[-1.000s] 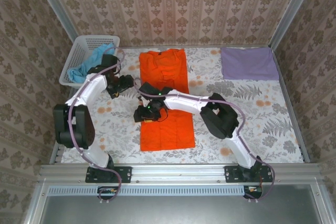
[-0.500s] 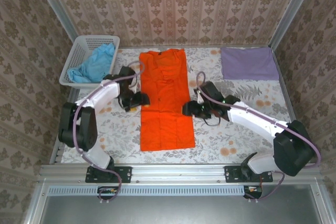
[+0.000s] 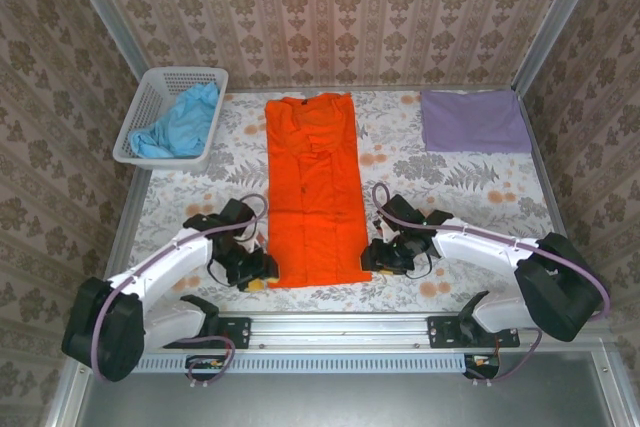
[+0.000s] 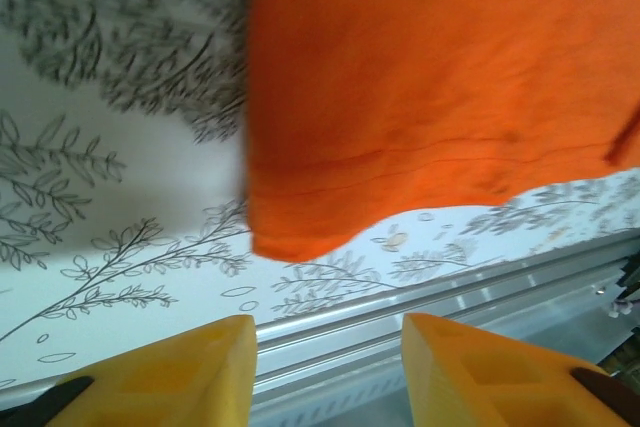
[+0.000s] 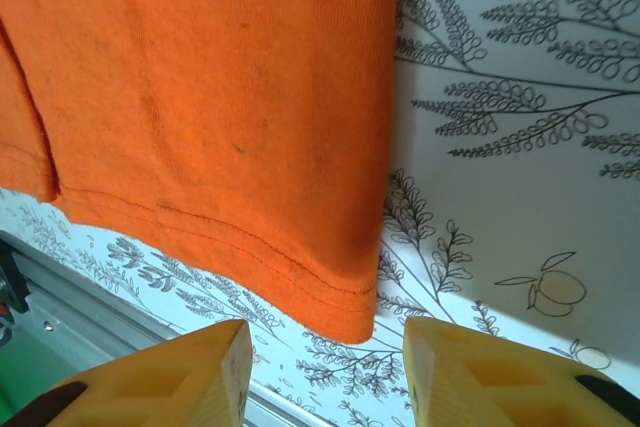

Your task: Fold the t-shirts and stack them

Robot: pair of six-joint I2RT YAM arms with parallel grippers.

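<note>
The orange t-shirt [image 3: 312,177] lies flat as a long narrow strip down the middle of the table, hem toward the near edge. My left gripper [image 3: 262,277] is low beside the hem's left corner, open, with that corner [image 4: 285,232] just ahead of its empty jaws [image 4: 325,372]. My right gripper [image 3: 370,257] is beside the hem's right corner, also open, and the stitched corner [image 5: 355,312] hangs just ahead of its jaws [image 5: 325,372]. The light blue t-shirt [image 3: 185,119] is crumpled in the basket. At the back right, the lavender t-shirt [image 3: 474,119] lies folded.
The white lattice basket [image 3: 160,82] stands at the back left corner. A floral cloth [image 3: 480,207] covers the table. An aluminium rail [image 3: 340,327] runs along the near edge, close behind both grippers. Patterned walls close in three sides.
Both arms have moved from the shirt's mid sides toward the near edge, to the hem corners. The left jaws have narrowed. The orange shirt lies as before.
</note>
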